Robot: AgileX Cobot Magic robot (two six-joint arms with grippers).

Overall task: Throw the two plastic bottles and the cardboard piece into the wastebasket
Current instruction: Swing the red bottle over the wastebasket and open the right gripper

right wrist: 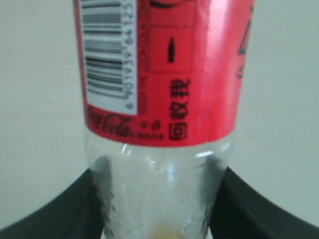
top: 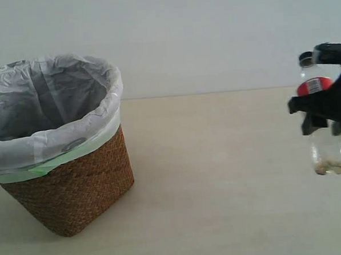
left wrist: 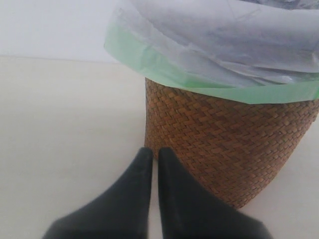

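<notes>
Woven brown wicker forms the wall of the one wastebasket (top: 76, 189) I count, standing on the pale table (top: 220, 193) at the left of the exterior view. One translucent white bag (top: 54, 99) lines it, folded out over the rim, with a pale green edge.

Item count, as displayed:
- Bottles: one. The red-label bottle (top: 327, 148) hangs upright at the right edge of the exterior view, well apart from the wastebasket. Its dark cap (top: 306, 58) is uppermost and a brown residue (top: 327, 168) sits at its base. I cannot tell from any view whether its base touches the table.
- Grippers: two.

Right gripper (top: 323, 107): its two black fingers (right wrist: 259, 209) are pressed against opposite sides of the clear bottle body, just below the red label, as the right wrist view shows. The bottle fills the whole gap between them.

Left gripper (left wrist: 153, 159): its two fingers lie almost together, with only a thin slit between the tips, and they hold nothing. The tips are well above the table surface, beside the wastebasket's wicker wall. I cannot tell whether they touch it.
</notes>
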